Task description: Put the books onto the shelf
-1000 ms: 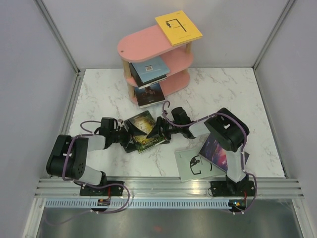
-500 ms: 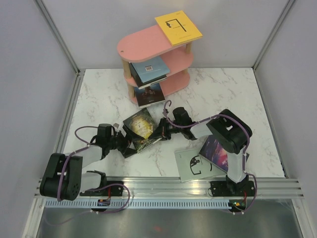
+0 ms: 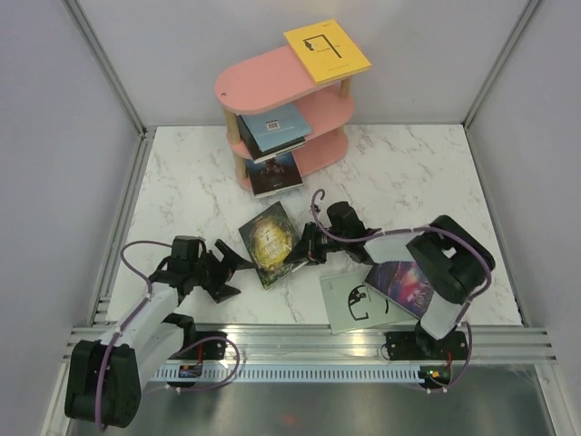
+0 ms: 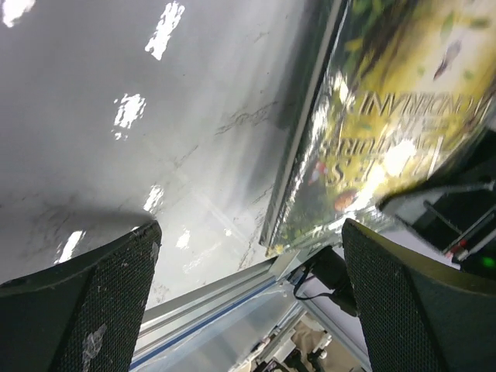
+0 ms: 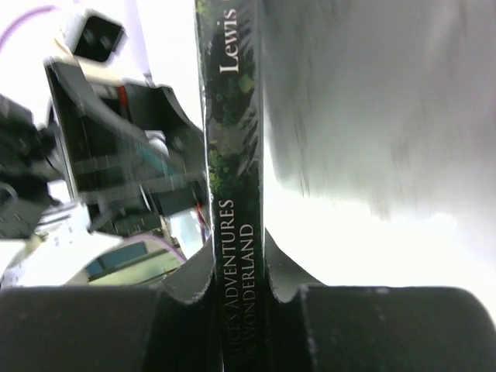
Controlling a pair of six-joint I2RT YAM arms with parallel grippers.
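Pinching green-gold book point(image 3: 268, 238) spine w/ R gripper point(image 3: 304, 254); L gripper point(image 3: 238, 275) spread wide.

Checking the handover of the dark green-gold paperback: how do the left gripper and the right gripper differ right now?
The left gripper stands wide open and holds nothing; the right gripper is shut on the dark green-gold paperback at its spine. The left gripper is apart from that book, off its left edge; the right gripper touches it. Both are black, two-fingered and low over the white marbled table.
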